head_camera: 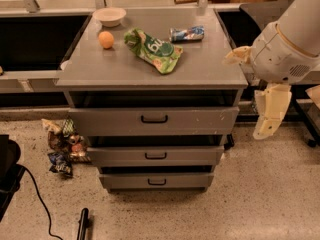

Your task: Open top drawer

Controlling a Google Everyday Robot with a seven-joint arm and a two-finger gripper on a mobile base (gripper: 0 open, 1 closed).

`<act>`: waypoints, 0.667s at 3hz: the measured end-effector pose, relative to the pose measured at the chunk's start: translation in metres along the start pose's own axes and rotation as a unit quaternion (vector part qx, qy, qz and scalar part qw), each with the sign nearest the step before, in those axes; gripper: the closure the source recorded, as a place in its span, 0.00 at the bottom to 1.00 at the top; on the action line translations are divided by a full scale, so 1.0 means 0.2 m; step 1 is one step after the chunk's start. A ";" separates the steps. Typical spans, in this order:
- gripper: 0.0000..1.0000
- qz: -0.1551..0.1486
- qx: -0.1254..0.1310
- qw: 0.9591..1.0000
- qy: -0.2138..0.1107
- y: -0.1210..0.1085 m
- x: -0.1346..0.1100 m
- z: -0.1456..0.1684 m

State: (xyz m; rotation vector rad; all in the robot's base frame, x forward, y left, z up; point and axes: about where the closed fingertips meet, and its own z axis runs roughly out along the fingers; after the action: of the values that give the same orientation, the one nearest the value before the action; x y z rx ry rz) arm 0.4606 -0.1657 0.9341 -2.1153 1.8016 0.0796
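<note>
Jaws of the gripper hang at about 3 o'clock from the desk, beside its right edge and apart from it; they are open. They hold nothing that I can see. The white arm above them enters from the upper right corner.

The top drawer is directly under the desk surface, the widest of the three grey fronts, with a small black handle at its centre. A dark gap shows between its upper edge and the desk surface. The gripper is well to the right of this handle and does not touch the drawer. At 6 o'clock from it come the middle drawer and the lowest drawer, each narrower.

On the desk, a white bowl stands at 11 o'clock, with an orange fruit just below it. A green snack bag lies near the centre, and a bluish drink can at 1 o'clock from it.

On the floor, at 9 o'clock from the middle drawer, lies a heap of wrappers.
</note>
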 end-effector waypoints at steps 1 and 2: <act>0.00 0.000 0.002 1.000 0.006 0.00 0.01 0.02; 0.00 0.011 0.000 0.999 0.049 -0.02 0.15 0.15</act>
State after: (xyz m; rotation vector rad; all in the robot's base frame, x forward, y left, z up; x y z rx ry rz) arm 0.4757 -0.1854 0.8991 -2.1350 1.8804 -0.0196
